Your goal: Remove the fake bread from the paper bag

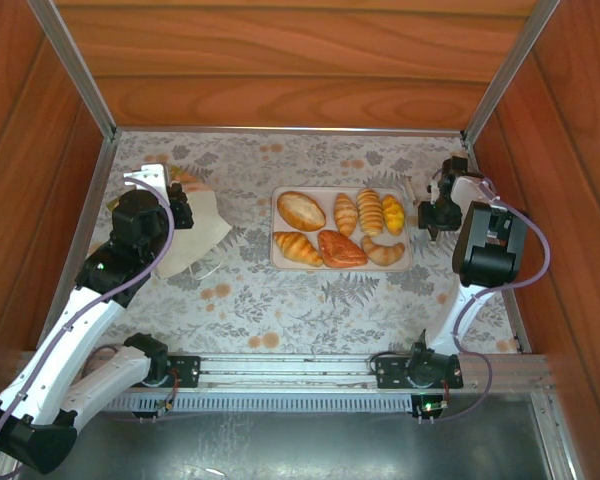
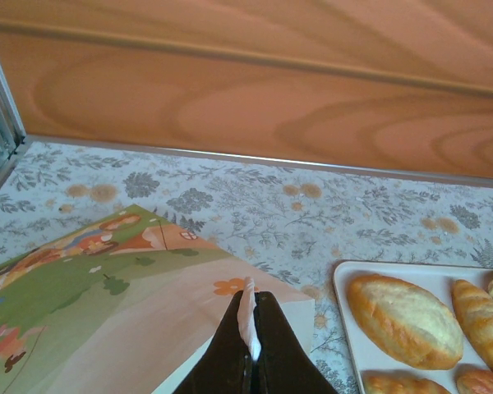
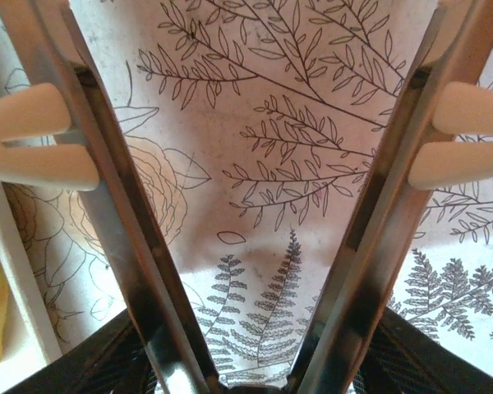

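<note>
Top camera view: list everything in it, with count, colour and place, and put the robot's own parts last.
bread pieces: seven, golden-brown with one small yellow, all on the tray
tray: one, pale pinkish-beige, centre-right of the table
paper bag: one, cream with a printed picture, partly lifted at the left
tablecloth: one, pale with grey leaves and orange flowers, covering the table
wooden walls: three, reddish-brown, at the back and both sides
metal rail: one, silver, along the near edge
arms: two, white and black, one each side
left claw: one, black, shut on a thin white strip at the bag's edge
right claw: one, black, open, just right of the tray
</note>
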